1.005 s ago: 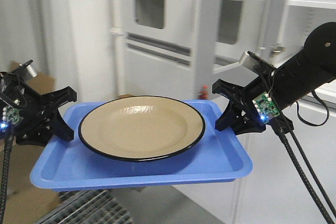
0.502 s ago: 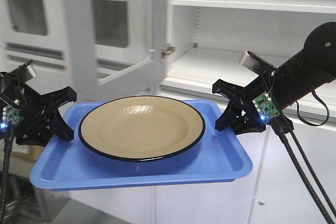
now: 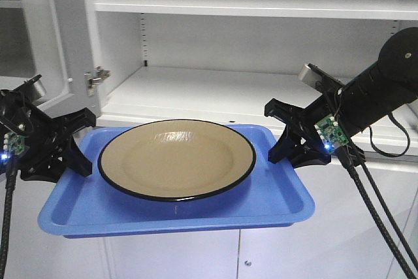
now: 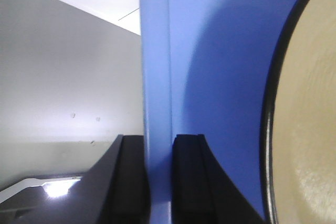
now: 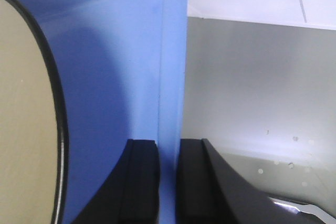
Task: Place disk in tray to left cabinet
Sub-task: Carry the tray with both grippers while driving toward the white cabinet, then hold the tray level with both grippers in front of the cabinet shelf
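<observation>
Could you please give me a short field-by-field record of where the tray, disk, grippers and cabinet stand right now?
disk: lies flat in the tray, near its middle
tray: held level in the air, not yet set down
left gripper: shut on the tray's left rim
right gripper: shut on the tray's right rim
left cabinet: door open, lower shelf just beyond the tray

Legible text: none | tray (image 3: pixel 274 204): plain blue | disk (image 3: pixel 176 155): plain tan, black rim | left cabinet (image 3: pixel 261 89): unmarked grey-white | green circuit boards (image 3: pixel 328 132): any print too small to read
</observation>
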Robot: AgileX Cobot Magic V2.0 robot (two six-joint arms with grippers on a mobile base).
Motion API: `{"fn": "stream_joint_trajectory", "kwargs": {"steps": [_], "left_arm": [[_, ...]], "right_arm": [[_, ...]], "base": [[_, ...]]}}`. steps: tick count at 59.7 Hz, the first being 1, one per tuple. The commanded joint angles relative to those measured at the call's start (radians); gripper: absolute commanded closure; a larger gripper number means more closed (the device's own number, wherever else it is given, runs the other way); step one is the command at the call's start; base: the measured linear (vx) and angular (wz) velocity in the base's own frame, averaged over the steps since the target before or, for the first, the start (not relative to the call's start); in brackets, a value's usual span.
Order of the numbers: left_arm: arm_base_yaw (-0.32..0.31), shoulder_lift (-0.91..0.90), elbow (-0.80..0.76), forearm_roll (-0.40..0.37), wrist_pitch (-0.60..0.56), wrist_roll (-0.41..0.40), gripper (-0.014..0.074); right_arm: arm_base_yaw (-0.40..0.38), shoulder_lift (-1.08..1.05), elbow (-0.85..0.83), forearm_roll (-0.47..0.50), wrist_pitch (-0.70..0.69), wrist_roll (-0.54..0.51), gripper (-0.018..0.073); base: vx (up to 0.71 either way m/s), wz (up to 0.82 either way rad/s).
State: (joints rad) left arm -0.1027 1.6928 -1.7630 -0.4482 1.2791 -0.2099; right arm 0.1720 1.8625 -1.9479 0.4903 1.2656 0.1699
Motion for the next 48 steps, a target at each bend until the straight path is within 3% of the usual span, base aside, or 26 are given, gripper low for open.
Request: {"fn": "stream_joint_trajectory", "kwargs": {"steps": [1,48], "left_arm": [[-0.032,-0.056,-0.039,-0.21,-0.052,-0.017,0.0596],[-0.032,-0.056,-0.039,-0.21,-0.052,-0.017,0.0596]], "right_arm": [[0.027,-0.059,-0.036,0.198,0.007,-0.003,0.0564],[0.027,-0.059,-0.036,0.198,0.007,-0.003,0.0564]], "base": [[0.22,-0.28],[0.27,-0.12]]}}
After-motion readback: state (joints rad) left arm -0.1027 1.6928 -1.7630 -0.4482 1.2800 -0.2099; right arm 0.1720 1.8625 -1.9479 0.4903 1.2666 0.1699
